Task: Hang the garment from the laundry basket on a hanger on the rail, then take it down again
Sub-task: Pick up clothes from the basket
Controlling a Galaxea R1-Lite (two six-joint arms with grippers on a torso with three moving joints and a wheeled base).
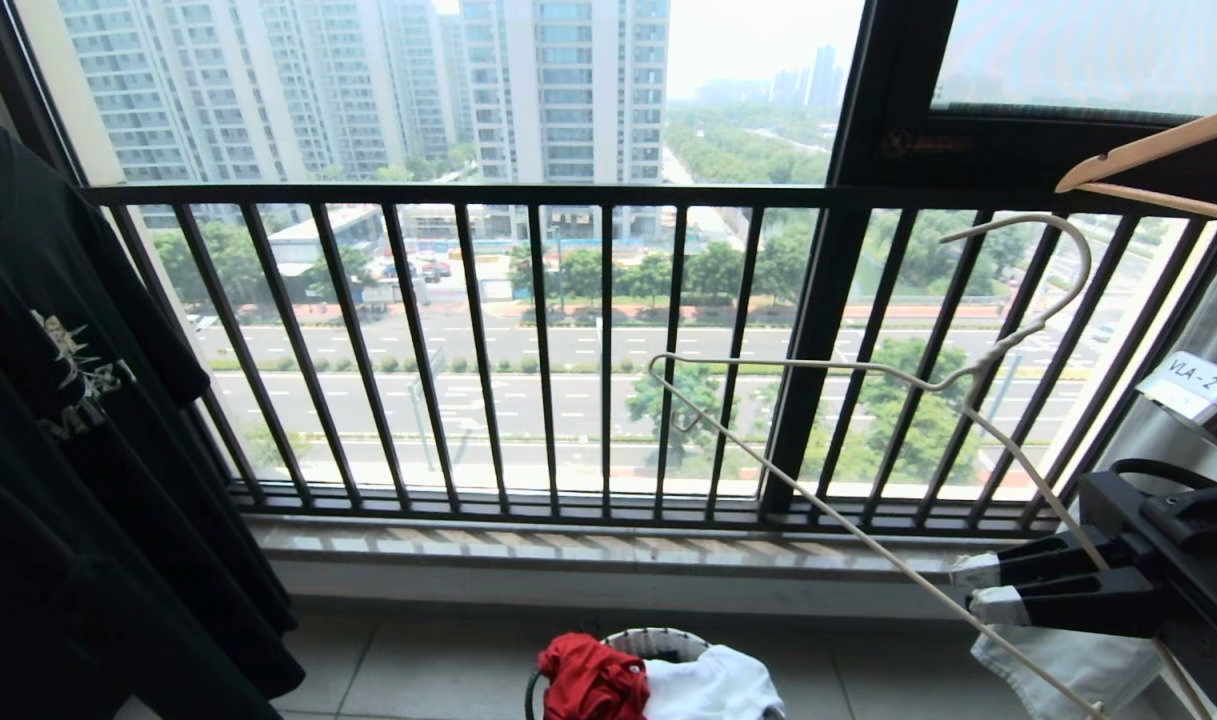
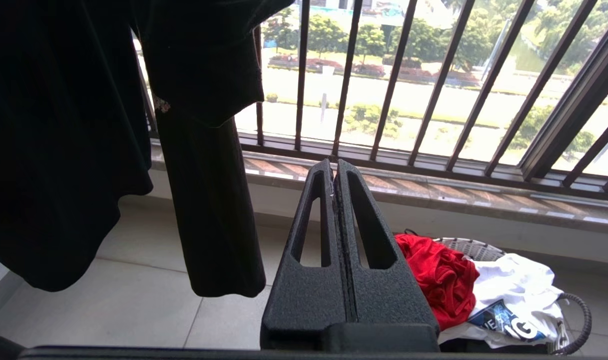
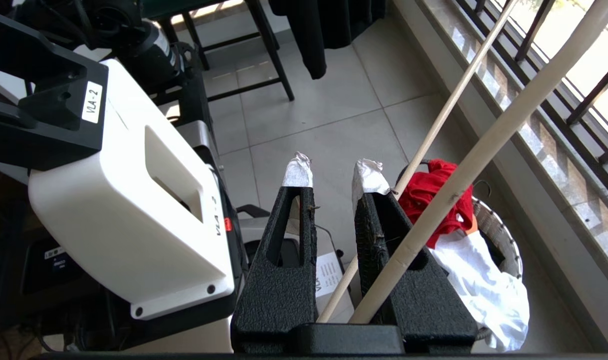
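Right gripper [image 1: 978,588], at four o'clock in the head view, has its tape-tipped fingers [image 3: 298,170] slightly parted with the hanger [image 1: 848,375] wedged at their base; its hook points up toward two o'clock before the window railing [image 1: 568,195]. Left gripper [image 2: 336,172] is pressed fully closed and empty. The garment [image 1: 593,680] lies bunched in the laundry basket [image 1: 658,640] at six o'clock, touching a white cloth [image 1: 713,685]; a black T-shirt [image 1: 68,400] hangs at nine o'clock.

"VLA-2" on white label [image 1: 1196,385] on right arm, again on black bracket sticker [image 3: 92,102].
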